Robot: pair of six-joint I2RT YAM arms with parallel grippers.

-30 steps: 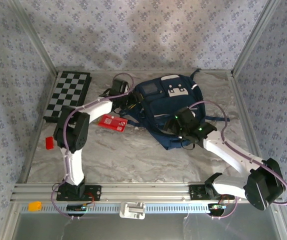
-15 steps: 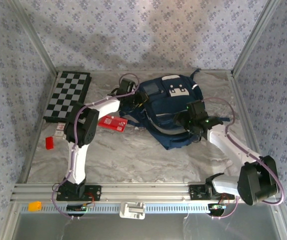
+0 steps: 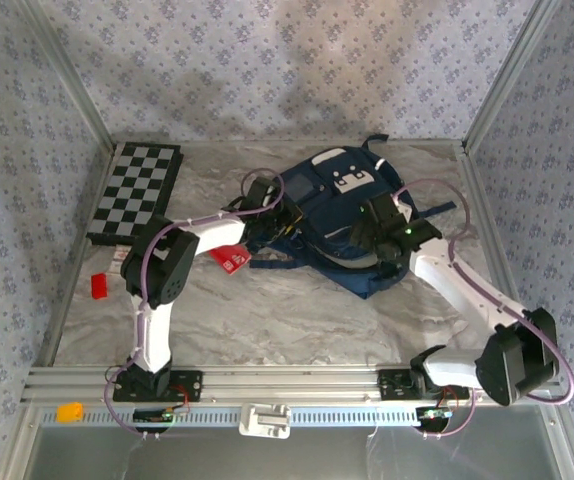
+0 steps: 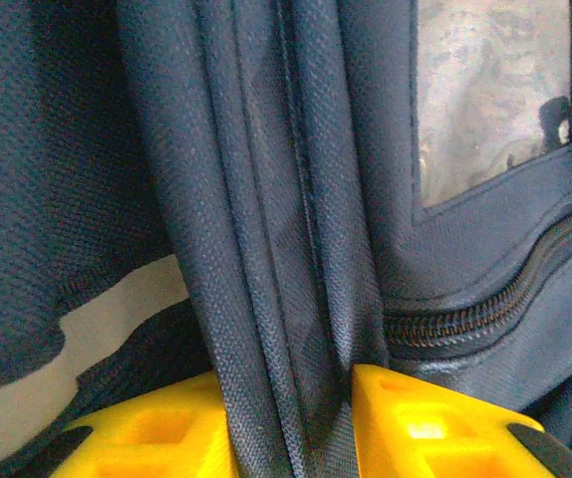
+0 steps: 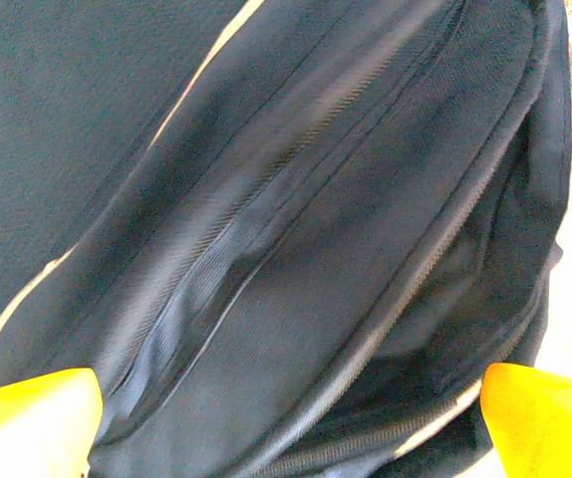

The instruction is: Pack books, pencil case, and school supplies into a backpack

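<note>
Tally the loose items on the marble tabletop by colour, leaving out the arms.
Navy: 1, the backpack
Red: 2, the pencil case and a small red block
Black-and-white: 1, the checkered board
Pale pink: 1, a small gadget
Total: 5

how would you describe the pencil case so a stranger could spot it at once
Start at the navy backpack toward the back of the marbled table. Just off its left side, partly under the left arm, lies the pencil case: a flat red pack with white markings. The other red thing, a plain red block near the table's left edge, is smaller and unmarked.
</note>
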